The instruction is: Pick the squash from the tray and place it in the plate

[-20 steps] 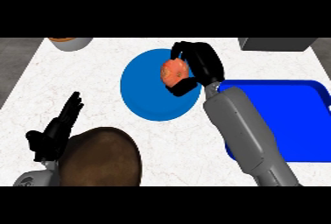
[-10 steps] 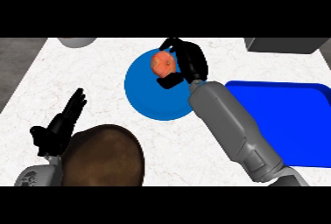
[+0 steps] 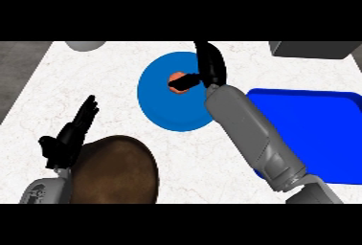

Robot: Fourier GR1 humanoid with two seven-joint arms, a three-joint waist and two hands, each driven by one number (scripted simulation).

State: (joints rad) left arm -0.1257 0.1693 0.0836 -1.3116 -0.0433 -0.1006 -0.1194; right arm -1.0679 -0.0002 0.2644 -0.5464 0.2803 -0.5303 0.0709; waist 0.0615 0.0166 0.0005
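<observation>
Orange squash (image 3: 178, 82) sits over the blue plate (image 3: 161, 103), in its upper part, with the right hand (image 3: 209, 64) open beside it; a dark thumb crosses its front and the fingers (image 3: 206, 53) rise behind it, but the hand has opened and released the squash. Right of the plate, the blue tray (image 3: 318, 117) lies on the white table (image 3: 106, 86). At lower left the left hand (image 3: 69, 136) rests with fingers straight, released, beside a brown round object (image 3: 117, 170).
</observation>
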